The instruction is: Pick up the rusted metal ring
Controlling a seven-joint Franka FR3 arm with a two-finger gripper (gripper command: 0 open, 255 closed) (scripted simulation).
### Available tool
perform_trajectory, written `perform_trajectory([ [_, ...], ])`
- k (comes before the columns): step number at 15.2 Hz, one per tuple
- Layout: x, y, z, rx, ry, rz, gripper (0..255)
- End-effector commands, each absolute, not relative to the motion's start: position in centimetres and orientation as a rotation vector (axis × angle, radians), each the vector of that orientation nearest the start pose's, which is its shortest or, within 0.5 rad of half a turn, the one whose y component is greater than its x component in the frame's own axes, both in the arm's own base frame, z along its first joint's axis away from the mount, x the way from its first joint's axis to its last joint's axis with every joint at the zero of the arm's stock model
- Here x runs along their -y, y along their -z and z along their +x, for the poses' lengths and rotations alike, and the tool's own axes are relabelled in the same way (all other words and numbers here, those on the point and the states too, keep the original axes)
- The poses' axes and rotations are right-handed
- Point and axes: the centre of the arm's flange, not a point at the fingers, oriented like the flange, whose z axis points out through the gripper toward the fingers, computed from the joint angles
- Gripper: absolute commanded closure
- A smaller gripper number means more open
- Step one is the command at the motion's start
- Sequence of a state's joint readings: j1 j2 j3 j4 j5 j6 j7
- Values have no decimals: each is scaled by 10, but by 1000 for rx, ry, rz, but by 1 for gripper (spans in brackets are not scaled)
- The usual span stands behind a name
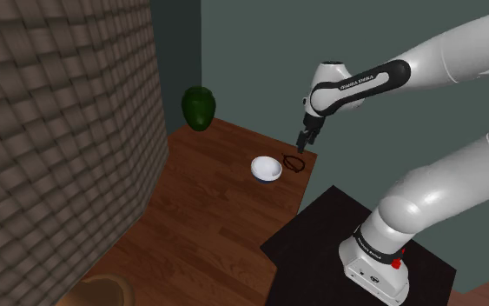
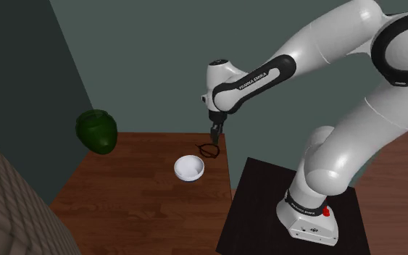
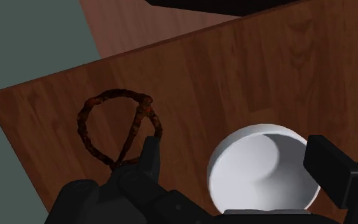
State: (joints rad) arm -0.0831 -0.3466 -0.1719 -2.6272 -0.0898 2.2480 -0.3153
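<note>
The rusted ring [image 3: 119, 130], dark brown with a bar across it, lies flat on the wooden table [image 1: 208, 200] close to the table's corner. In the shoulder view the ring [image 1: 295, 162] sits just right of a white bowl [image 1: 266, 169]. My black gripper [image 1: 304, 142] hangs a little above the ring, pointing down. In the wrist view the gripper [image 3: 233, 147] is open: one finger [image 3: 149, 156] stands at the ring's rim, the other finger [image 3: 333, 170] is past the bowl [image 3: 260, 172]. Nothing is held. The second exterior view shows the gripper [image 2: 214, 133] above the ring [image 2: 208, 151].
A dark green rounded vase [image 1: 197, 108] stands at the table's far corner by the patterned wall. The table's edge runs right beside the ring, and my black stand [image 1: 320, 243] is beyond it. A brown rounded object [image 1: 103, 291] sits at the near end.
</note>
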Motion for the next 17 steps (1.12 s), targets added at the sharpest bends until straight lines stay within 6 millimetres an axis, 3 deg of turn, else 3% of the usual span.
perform_trajectory([
  [1, 114, -336, 398, 190, -44, -3132, 0],
  [12, 177, -214, 445, 121, 16, -3108, 0],
  [17, 180, -185, 447, 117, 20, -3106, 0],
])
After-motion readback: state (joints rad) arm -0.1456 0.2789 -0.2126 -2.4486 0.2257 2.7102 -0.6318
